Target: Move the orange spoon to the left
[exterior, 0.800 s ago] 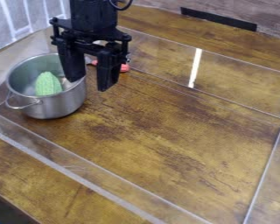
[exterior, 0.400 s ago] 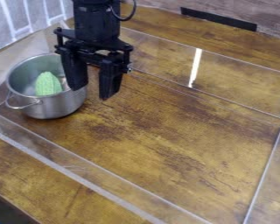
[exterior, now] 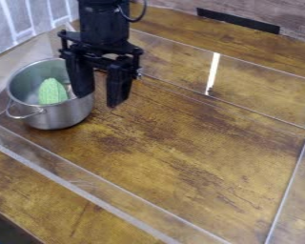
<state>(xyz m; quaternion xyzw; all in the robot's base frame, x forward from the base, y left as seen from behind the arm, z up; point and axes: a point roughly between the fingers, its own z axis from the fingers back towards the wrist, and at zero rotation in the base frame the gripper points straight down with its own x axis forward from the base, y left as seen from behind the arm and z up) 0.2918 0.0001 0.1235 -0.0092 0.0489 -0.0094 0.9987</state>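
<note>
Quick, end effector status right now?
End effector: open, fingers apart, nothing visible between them, beside the steel pot.

pot point(exterior: 53, 114) partly behind end effector point(exterior: 99, 99)

1. Robot arm, one, black: upright, descending from above, beside the steel pot point(exterior: 69, 115), on the side away from the pot's looped handle.
2. Gripper point(exterior: 96, 98), one, black: directed downward, its two fingers parted, jaws open.
3. Fingers, two, dark: one in front of the pot's rim, the other farther from the pot.
</note>
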